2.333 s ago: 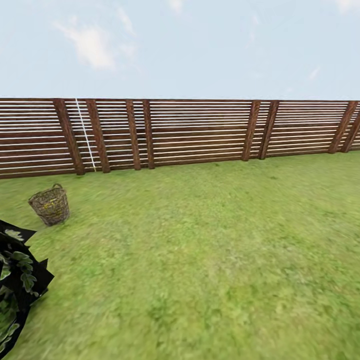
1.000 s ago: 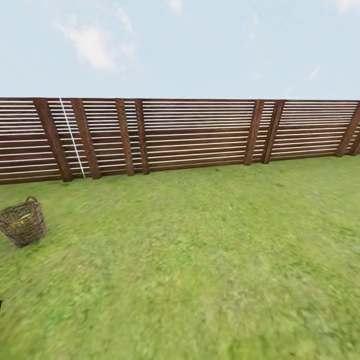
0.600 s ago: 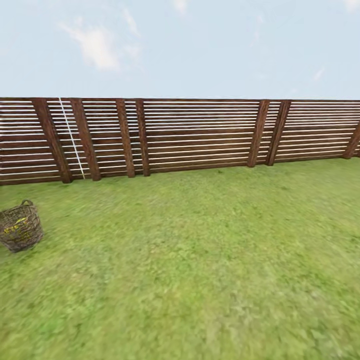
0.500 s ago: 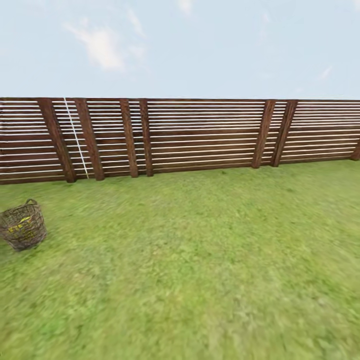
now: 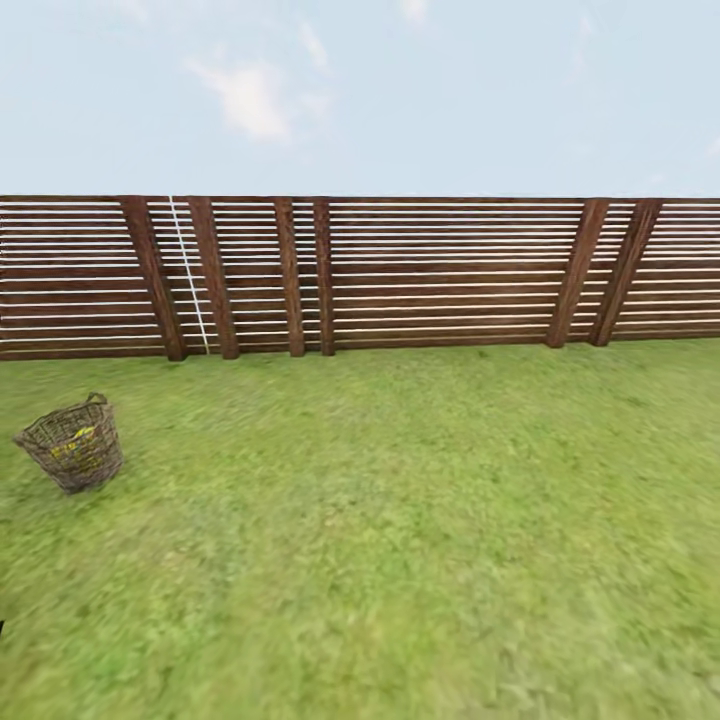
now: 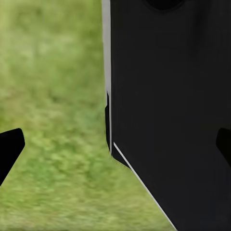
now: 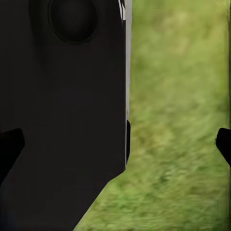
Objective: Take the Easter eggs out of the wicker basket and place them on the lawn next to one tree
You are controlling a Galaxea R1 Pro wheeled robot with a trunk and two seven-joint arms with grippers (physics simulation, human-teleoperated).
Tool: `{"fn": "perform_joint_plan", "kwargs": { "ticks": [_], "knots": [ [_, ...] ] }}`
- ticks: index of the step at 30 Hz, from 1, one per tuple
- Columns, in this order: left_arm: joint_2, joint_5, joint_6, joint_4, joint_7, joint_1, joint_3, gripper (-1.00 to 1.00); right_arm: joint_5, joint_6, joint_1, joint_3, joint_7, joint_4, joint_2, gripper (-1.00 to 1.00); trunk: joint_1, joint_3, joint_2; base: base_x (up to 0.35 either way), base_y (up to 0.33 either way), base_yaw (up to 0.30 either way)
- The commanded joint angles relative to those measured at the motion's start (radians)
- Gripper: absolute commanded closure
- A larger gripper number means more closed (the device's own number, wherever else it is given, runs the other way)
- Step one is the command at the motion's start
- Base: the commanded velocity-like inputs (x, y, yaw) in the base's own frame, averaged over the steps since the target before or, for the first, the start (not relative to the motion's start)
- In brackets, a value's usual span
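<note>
Standing on lawn (image 5: 420, 520), wicker basket (image 5: 72, 445) w/ yellow eggs (image 5: 78, 447); both grippers' fingertips spread apart.

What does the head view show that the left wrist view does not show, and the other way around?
The head view alone shows the wicker basket standing on the lawn, with yellow eggs inside it, and the wooden fence under a cloudy sky. The left wrist view alone shows a large black robot body panel and the dark fingertips of the left gripper, set wide apart. Both views share the green grass.
</note>
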Motion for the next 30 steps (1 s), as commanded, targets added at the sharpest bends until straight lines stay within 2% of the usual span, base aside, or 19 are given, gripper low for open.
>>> {"fn": "perform_joint_plan", "kwargs": {
  "ticks": [1, 10, 30],
  "knots": [
    [0.000, 0.000, 0.001, -0.001, 0.000, 0.000, 0.000, -1.00, -0.001, -0.001, -0.001, 0.000, -0.001, 0.002, 0.000, -1.00, 0.001, -0.001, 0.000, 0.291, -0.073, 0.082],
    [0.000, 0.002, 0.001, -0.001, 0.000, 0.000, 0.001, -1.00, -0.003, -0.001, -0.001, -0.001, -0.001, 0.002, 0.000, -1.00, 0.001, -0.001, 0.000, 0.288, -0.073, 0.094],
    [0.000, 0.003, 0.001, -0.001, 0.000, 0.000, 0.001, -1.00, -0.001, -0.001, -0.001, 0.000, -0.001, 0.002, 0.000, -1.00, 0.001, -0.001, 0.000, 0.286, -0.073, 0.248]
  ]
}}
